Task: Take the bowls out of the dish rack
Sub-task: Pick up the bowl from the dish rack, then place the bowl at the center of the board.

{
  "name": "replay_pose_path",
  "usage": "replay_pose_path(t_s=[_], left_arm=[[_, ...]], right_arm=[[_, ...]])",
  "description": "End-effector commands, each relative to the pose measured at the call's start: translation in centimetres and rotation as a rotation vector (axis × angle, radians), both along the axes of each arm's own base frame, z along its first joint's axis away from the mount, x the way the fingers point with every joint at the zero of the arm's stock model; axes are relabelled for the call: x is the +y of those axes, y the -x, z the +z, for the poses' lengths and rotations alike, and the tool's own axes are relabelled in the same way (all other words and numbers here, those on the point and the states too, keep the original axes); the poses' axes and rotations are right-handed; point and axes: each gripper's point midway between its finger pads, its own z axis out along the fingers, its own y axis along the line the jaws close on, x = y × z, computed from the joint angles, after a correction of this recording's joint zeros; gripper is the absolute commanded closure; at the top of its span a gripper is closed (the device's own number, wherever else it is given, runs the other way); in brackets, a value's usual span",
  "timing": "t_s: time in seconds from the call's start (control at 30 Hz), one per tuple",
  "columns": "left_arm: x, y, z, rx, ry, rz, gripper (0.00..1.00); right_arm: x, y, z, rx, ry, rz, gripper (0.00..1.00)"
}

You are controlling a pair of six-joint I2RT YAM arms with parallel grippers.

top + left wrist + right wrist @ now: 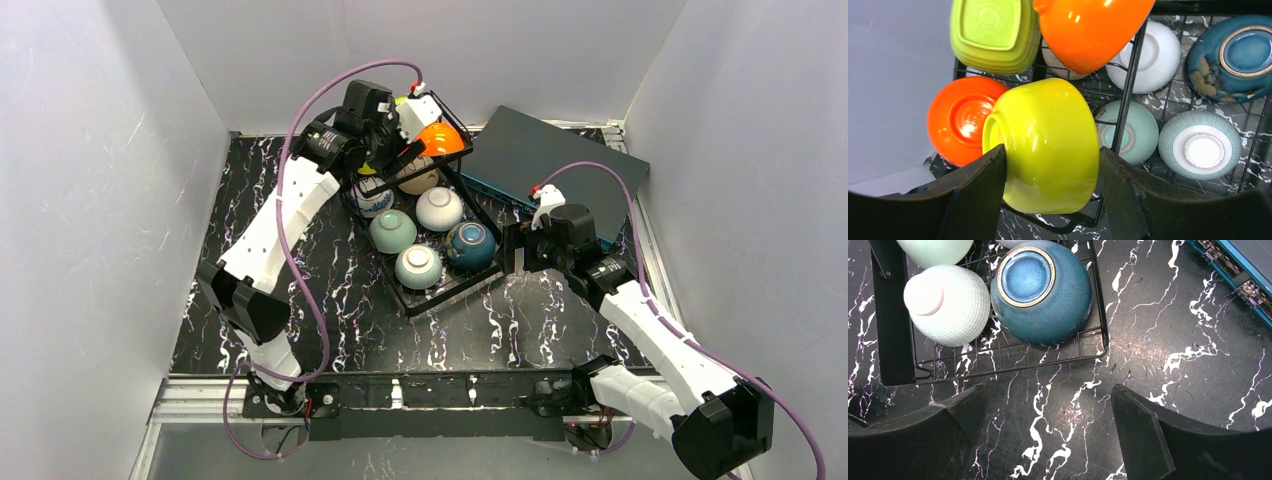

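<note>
The black wire dish rack [455, 290] stands mid-table with bowls upside down in it. My left gripper [1053, 155] reaches into the raised tier at the far end and is shut on a yellow bowl [1048, 135], one finger at its foot and the other at its rim. Around it are an orange bowl [960, 117], a lime green one [993, 32] and another orange one [1088, 30]. On the lower tray lie white [439, 208], pale green [393, 230], ribbed [418, 266] and dark teal [470, 244] bowls. My right gripper [1048, 390] hangs open over the bare table beside the rack's near right corner [1100, 340].
A flat dark grey-teal box [560, 160] lies at the back right, touching the rack's far end. White walls close in the table on the left, back and right. Black marbled tabletop [560, 330] shows in front of the rack.
</note>
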Motion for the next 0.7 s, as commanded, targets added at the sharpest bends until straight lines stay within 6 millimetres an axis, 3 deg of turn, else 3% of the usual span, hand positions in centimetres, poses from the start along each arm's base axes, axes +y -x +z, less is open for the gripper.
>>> replay_pose_path(t_s=[0.0, 0.33, 0.67], left_arm=[[1.6, 0.7, 5.3, -0.142, 0.07, 0.067, 0.74], [1.1, 2.8, 7.1, -0.132, 0.215, 0.073, 0.75], [1.6, 5.8, 10.7, -0.131, 0.532, 0.211, 0.8]], right_arm=[[0.8, -0.3, 1.5, -0.051, -0.049, 0.016, 0.01], [1.6, -0.3, 2.1, -0.071, -0.093, 0.037, 0.01], [3.1, -0.2, 4.2, -0.116, -0.191, 0.066, 0.01]])
